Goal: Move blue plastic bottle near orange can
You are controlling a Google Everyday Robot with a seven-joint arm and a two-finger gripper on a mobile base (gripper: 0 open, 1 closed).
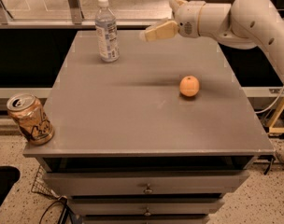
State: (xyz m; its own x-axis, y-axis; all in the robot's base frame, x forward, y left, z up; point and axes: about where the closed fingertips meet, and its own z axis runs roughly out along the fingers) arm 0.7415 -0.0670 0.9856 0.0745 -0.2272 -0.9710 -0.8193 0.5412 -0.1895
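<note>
The blue plastic bottle [107, 30] is clear with a white cap and a pale label. It stands upright at the back left of the grey table [132, 111]. The orange can [30, 119] has dark scribbles and a silver top and stands at the table's front left corner, far from the bottle. My gripper [159, 20] hangs above the back of the table, to the right of the bottle and about level with its upper half. It is open and empty. One tan finger [158, 31] points toward the bottle.
A round orange fruit [189, 86] lies right of the table's centre, below my arm [244, 17]. Drawers [146, 185] sit under the tabletop. A railing runs behind the table. The tabletop drops off on all sides.
</note>
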